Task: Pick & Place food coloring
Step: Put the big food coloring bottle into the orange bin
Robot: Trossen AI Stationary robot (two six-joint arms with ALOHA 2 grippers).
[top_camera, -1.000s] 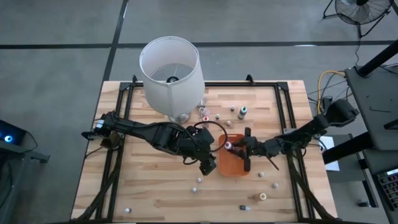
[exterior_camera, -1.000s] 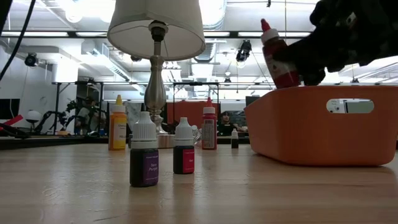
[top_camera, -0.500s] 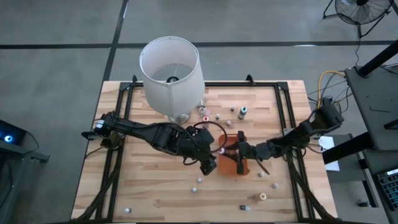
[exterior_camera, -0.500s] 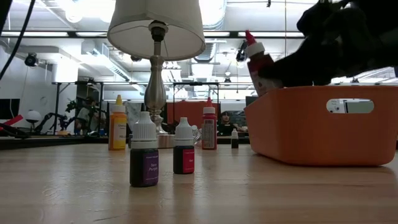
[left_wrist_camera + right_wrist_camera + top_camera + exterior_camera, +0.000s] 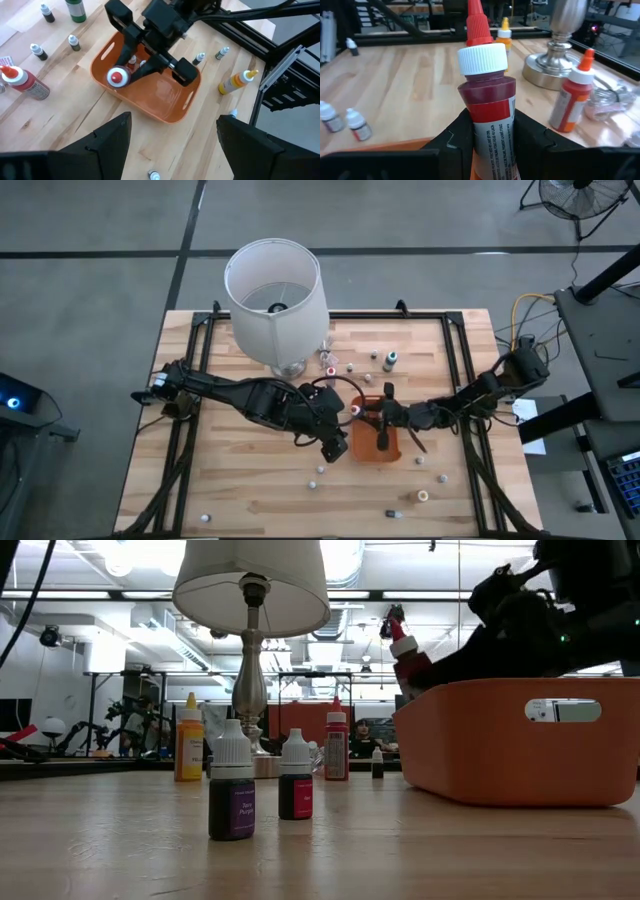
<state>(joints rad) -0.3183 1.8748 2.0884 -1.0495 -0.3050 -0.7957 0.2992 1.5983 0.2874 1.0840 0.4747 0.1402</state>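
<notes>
The right gripper's 2 dark fingers [image 5: 530, 142] are clamped on the body of a red food coloring bottle [image 5: 487, 107], one finger on each side, with its white collar and red nozzle sticking up past them. The right gripper [image 5: 362, 411] holds this bottle tilted over the far-left corner of the orange tray [image 5: 392, 448], above the rim rather than down on the floor of the tray; from table height the bottle [image 5: 408, 657] leans just above the tray's wall [image 5: 480, 745]. The right arm reaches in from the table's right edge.

The left gripper [image 5: 172, 137] hangs above the table just beside the tray, its 2 fingers spread wide apart and holding nothing. In the overhead view it [image 5: 334, 442] sits at the tray's left side.

Other small bottles stand loose on the wooden table [image 5: 250, 480]: a purple one [image 5: 232, 795] and a dark red one [image 5: 296, 789] close together, a yellow bottle [image 5: 189, 738] and a red bottle [image 5: 337, 741] near the lamp [image 5: 275, 292], whose metal base [image 5: 562, 57] stands behind the tray.
</notes>
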